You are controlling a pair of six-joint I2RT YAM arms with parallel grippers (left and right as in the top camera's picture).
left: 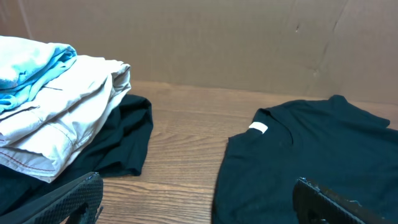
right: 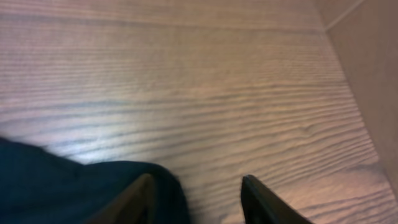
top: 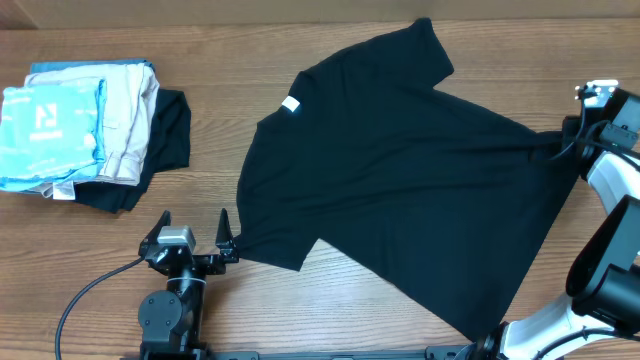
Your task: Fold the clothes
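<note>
From overhead, the black T-shirt (top: 410,170) lies spread out flat on the wooden counter (top: 250,50), filling the middle and right of it, set at a slant with one sleeve toward the far edge. Its white neck tag (top: 290,105) shows at the collar on the left. The left pincer (top: 193,222) sits at the near edge, just beside the shirt's near-left corner, its fingers spread apart and holding nothing. The right pincer (top: 562,148) is at the shirt's right edge, where the fabric is puckered. Well apart on the far left stands a stack: a light blue garment (top: 45,125) with a white logo on top, a beige garment (top: 125,120) beside and under it, and a dark garment (top: 170,135) at the bottom.

In the left wrist view, the two fingers (left: 68,199) stand wide apart at the bottom corners, released. The stack rises to the left, the shirt with its tag lies to the right, and bare counter runs between them. A cardboard wall (left: 217,37) closes the back.

In the right wrist view, the fingers (right: 267,202) are parted with bare wood between them. The shirt's rolled edge lies against the left finger and reaches a little way into the gap, unclamped.
</note>
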